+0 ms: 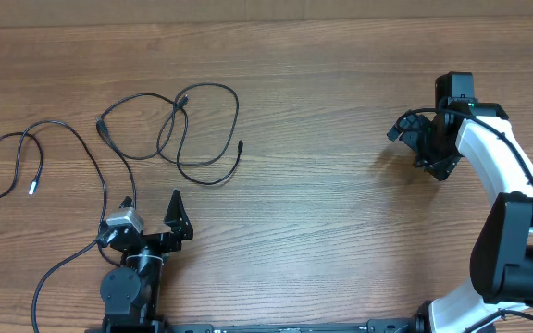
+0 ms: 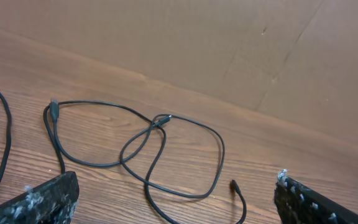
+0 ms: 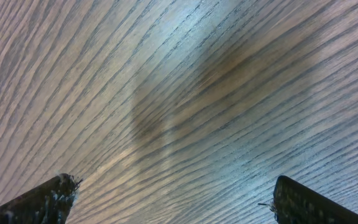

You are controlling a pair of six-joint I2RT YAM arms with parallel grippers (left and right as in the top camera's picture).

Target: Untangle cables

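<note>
Shows thin black flexible cables (image 1: pixel 182 96), loosely looped and crossing, lying on left half of brown wood-grain table (image 1: pixel 340 231). Shows left gripper (image 2: pixel 174 180) near them, fingers spread wide, empty; right gripper (image 3: pixel 173 186) well apart, likewise spread, empty.

Two arms, jaws spread wide
The left gripper (image 1: pixel 152 200) sits low by its base, fingers parted, pointing forward; the right gripper (image 1: pixel 420 148) reaches out on its white arm (image 1: pixel 489 148), tipped downward
</note>
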